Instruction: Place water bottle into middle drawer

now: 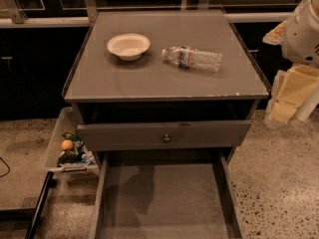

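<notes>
One bottle on top, gripper off at three o'clock

One water bottle [192,58] lies on its side on the cabinet top [164,83], right of centre, its red-and-blue label band nearer its left end. The gripper [289,96] hangs beyond the cabinet's right edge, at about three o'clock from the middle of the view. It sits lower than the white arm housing above it. From the gripper the bottle lies at roughly ten o'clock, well apart, with the cabinet's right edge between them. The gripper is fully open; it grasps nothing that shows.

One white bowl [128,46] stands upright at nine o'clock from the bottle, near it but not touching. Two drawers show. The upper drawer [209,133], with one small round knob [166,138], is pulled out slightly. The middle drawer [164,203] below is drawn far out at six o'clock, its flat floor bare. One clear plastic bin [56,138] of snacks sits against the cabinet's left side at eight o'clock.

The top is a smooth grey slab with pale chips along its front edge. A speckled stone floor [279,178] surrounds the cabinet, and dark cabinetry with a pale rail runs behind it at twelve o'clock.
</notes>
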`<state>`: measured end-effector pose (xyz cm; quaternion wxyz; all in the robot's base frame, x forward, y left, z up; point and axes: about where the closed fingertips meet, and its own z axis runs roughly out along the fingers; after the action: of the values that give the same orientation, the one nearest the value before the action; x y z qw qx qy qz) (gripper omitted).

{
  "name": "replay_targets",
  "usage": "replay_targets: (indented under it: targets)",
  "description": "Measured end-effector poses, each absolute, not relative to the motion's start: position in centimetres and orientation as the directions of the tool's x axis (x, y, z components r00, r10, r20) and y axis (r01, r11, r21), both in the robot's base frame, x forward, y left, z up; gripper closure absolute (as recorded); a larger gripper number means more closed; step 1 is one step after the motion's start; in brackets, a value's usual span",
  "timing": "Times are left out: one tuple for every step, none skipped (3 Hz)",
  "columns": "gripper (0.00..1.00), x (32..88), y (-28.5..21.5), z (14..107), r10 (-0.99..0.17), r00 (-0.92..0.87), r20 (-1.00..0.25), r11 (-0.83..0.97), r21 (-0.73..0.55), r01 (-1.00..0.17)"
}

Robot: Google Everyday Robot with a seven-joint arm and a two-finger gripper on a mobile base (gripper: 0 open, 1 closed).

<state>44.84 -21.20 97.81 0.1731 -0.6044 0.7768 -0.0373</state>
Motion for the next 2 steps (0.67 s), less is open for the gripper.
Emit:
replay_targets:
  targets:
    - [0.0,47.6,-20.1,97.0,-0.955,-0.182,-0.234,0.246,-0.286,-0.926]
    - [0.0,50.2,-19.3,96.4,-0.955,-0.144,-0.258,0.223,-0.311,-0.924]
